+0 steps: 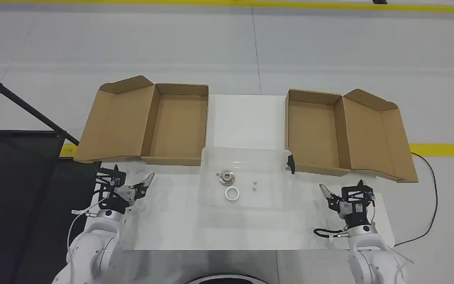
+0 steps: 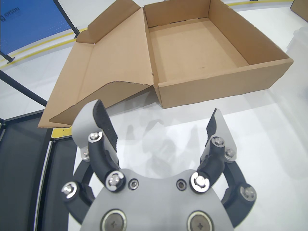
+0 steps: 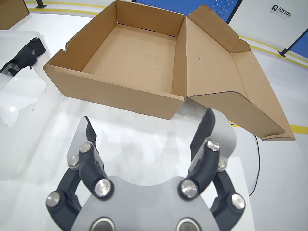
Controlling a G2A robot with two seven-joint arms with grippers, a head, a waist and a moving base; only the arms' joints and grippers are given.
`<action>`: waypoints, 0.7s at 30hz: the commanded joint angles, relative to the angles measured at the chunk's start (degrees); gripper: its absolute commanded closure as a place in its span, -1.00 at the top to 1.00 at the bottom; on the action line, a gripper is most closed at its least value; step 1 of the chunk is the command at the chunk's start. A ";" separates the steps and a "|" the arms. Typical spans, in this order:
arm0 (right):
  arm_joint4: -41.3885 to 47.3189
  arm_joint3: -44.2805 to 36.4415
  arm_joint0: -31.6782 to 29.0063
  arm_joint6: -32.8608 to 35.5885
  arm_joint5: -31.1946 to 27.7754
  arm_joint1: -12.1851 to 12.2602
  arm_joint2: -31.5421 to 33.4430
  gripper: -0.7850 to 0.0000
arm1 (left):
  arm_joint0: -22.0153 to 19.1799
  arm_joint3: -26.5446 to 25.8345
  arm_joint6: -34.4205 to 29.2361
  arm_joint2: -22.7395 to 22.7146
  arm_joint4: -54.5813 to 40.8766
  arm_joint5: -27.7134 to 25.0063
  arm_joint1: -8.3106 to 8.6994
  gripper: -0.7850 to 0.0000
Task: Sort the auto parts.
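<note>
Fingers: the left gripper [image 2: 156, 111] has its fingers spread wide, and the right gripper [image 3: 147, 116] has its fingers spread just as wide.
Auto parts: a metal hub [image 1: 226, 175], a white ring [image 1: 231, 192] just on its near side and two tiny bits [image 1: 254, 187] beside them, all lying in the clear bin [image 1: 213, 153].
Bin: mid-table, between the two boxes, with a black piece [image 1: 289, 163] on its right rim.
Boxes: the left box [image 1: 177, 124] and the right box [image 1: 316, 131] are both cardboard and open, lids folded outward.
Grippers: each is near the table's [image 1: 248, 113] front edge before its own box, well apart from the bin.
</note>
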 commanded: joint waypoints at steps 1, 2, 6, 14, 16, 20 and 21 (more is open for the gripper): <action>0.00 0.00 0.00 0.00 0.00 0.00 0.00 1.00 | 0.00 0.00 0.00 0.00 0.00 0.00 0.00 1.00; 0.00 0.00 0.00 0.00 0.00 0.00 0.00 1.00 | 0.00 0.00 0.00 0.00 0.00 0.00 0.00 1.00; 0.00 0.00 0.00 0.00 0.00 0.00 0.00 1.00 | 0.00 0.00 0.00 0.00 0.00 0.00 0.00 1.00; -7.38 -8.57 -2.52 1.52 4.55 -0.12 0.15 1.00 | -0.29 0.63 1.18 0.35 -0.91 0.02 -0.23 1.00; -9.82 -12.58 -3.56 2.92 3.00 0.03 0.60 1.00 | -0.50 0.67 2.08 0.38 -1.24 0.58 -0.35 1.00; -12.87 -20.13 -4.83 6.22 0.17 0.19 0.99 1.00 | -0.56 0.40 2.80 0.57 -1.71 1.52 -0.59 1.00; -13.65 -21.91 -4.87 7.74 -0.73 0.21 0.65 1.00 | -0.42 0.30 2.97 0.62 -1.83 1.71 -0.65 1.00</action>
